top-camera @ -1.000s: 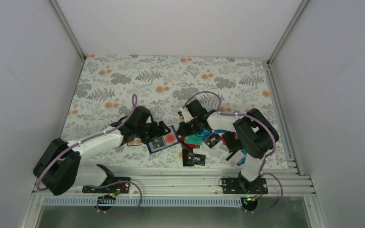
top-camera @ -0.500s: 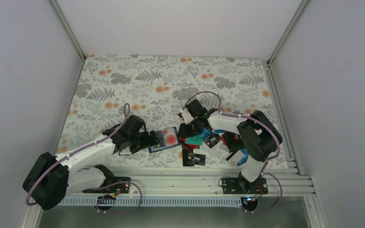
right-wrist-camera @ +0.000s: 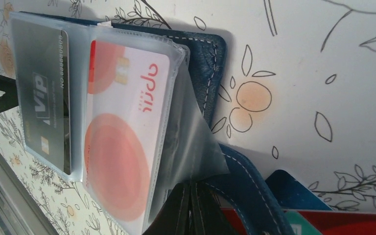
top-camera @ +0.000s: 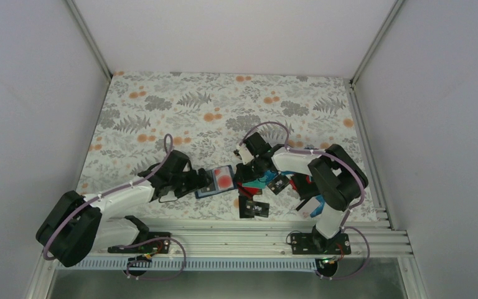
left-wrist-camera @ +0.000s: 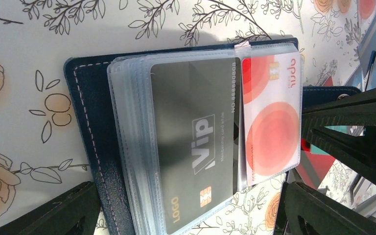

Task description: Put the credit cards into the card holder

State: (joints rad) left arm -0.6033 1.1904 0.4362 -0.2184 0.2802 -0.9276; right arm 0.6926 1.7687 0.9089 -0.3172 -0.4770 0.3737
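Two cards, a black VIP card (left-wrist-camera: pixel 196 142) and a white-pink card (left-wrist-camera: pixel 271 122), sit in the open card holder (left-wrist-camera: pixel 90 122). At its 9 o'clock the left gripper (top-camera: pixel 199 181) hovers, jaws apart. At 3 o'clock the right gripper (right-wrist-camera: pixel 192 205) pinches its clear sleeve (right-wrist-camera: pixel 196 142), with loose credit cards (top-camera: pixel 262 182) just beyond.

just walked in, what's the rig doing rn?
It's filling the card holder, which lies open. The right claw is shut on one clear sleeve, pinching its edge. The left claw stands open at the holder's other side, gripping nothing. A black VIP card and a white-and-red card sit in sleeves. Loose cards lie beside the right arm.
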